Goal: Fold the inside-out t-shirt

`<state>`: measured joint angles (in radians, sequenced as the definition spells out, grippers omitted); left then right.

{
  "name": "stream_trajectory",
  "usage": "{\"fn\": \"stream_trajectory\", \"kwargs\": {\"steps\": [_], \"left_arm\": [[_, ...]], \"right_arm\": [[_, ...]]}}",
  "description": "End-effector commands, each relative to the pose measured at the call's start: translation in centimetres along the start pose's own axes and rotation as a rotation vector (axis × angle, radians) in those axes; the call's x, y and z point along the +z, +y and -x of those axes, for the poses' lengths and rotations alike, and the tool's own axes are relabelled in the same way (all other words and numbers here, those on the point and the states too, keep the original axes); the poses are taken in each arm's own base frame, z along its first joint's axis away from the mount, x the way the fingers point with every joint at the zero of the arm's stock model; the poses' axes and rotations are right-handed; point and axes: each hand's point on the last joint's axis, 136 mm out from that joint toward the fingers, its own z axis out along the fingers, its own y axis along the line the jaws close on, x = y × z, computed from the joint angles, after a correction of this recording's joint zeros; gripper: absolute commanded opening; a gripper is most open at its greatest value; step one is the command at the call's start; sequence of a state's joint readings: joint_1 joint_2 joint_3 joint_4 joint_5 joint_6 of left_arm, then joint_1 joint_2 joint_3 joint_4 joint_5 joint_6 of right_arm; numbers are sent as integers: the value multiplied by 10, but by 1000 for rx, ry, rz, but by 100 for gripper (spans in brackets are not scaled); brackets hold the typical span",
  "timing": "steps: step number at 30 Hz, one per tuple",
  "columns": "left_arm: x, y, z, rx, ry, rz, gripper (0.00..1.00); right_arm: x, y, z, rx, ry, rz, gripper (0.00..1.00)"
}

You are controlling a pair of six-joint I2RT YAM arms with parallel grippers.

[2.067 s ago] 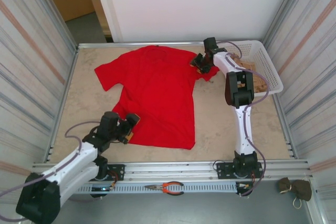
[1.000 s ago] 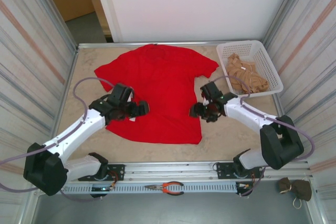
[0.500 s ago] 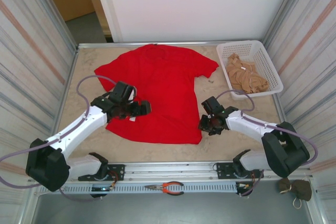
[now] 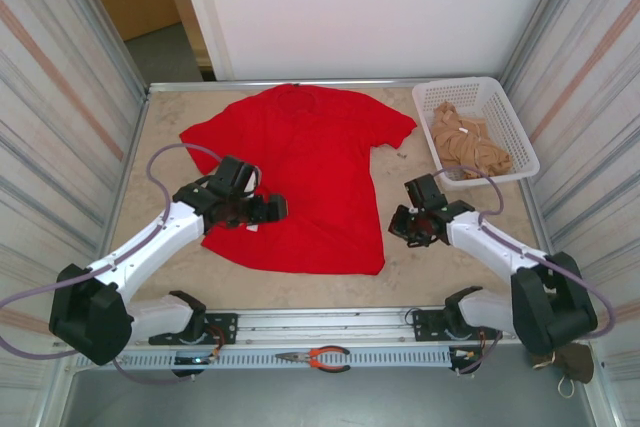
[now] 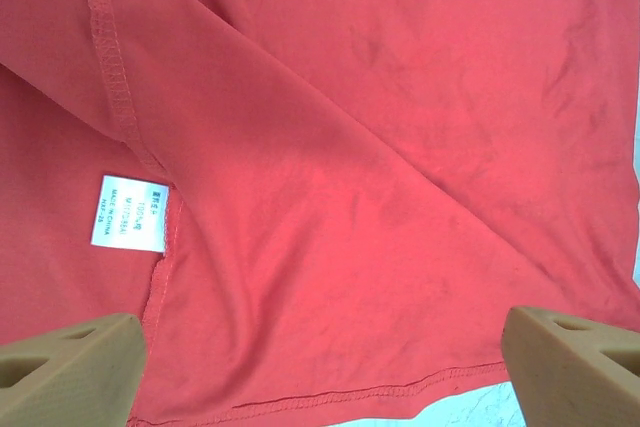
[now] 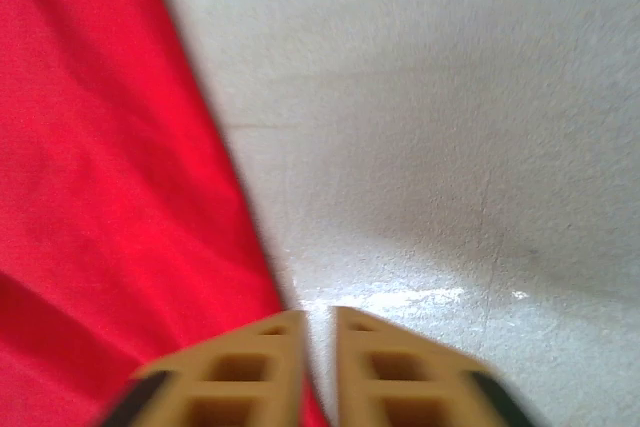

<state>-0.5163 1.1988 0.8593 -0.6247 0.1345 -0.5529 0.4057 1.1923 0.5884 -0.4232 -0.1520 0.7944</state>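
Observation:
The inside-out t-shirt [image 4: 300,167] lies flat on the table, bright red, collar at the far side and hem toward me. My left gripper [image 4: 265,209] hovers over its lower left part, jaws open wide. The left wrist view has red cloth [image 5: 350,147], a white care label [image 5: 130,212] and the stitched hem between the tan fingertips [image 5: 70,367]. My right gripper [image 4: 410,227] sits just right of the shirt's lower right edge, over bare table. Its fingers [image 6: 250,367] are shut to a thin slit with nothing between them, the shirt's edge [image 6: 90,197] to their left.
A white basket [image 4: 515,117] at the back right holds a tan garment [image 4: 465,147]. Orange-handled pliers [image 4: 320,357] lie on the front rail. Striped curtains close in both sides. Bare table [image 4: 450,277] stretches right of the shirt.
My right gripper has drawn back rightward off the shirt's edge and its jaws have closed up. The left gripper has barely moved and stays open.

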Motion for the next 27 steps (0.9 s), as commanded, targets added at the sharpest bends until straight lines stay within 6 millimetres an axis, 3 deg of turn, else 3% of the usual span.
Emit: {"fn": "stream_trajectory", "kwargs": {"steps": [1,5,12,16,20,21,27], "left_arm": [[1,3,-7,14,24,-1,92],[1,3,-7,15,24,-1,92],[1,0,-3,16,20,-6,92],[-2,-3,2,28,16,-9,92],[-8,-6,6,53,5,-11,92],[-9,-6,6,60,6,-6,92],[-16,-17,4,145,0,-32,92]], "right_arm": [[-9,10,-12,-54,52,28,64],[-7,19,-28,-101,87,29,71],[14,21,-53,-118,129,-15,68],[25,18,-59,-110,146,-30,50],[23,8,-51,-116,123,-78,7],[21,2,-47,-107,117,-86,0],[0,-24,-13,-12,55,-77,0]]}}
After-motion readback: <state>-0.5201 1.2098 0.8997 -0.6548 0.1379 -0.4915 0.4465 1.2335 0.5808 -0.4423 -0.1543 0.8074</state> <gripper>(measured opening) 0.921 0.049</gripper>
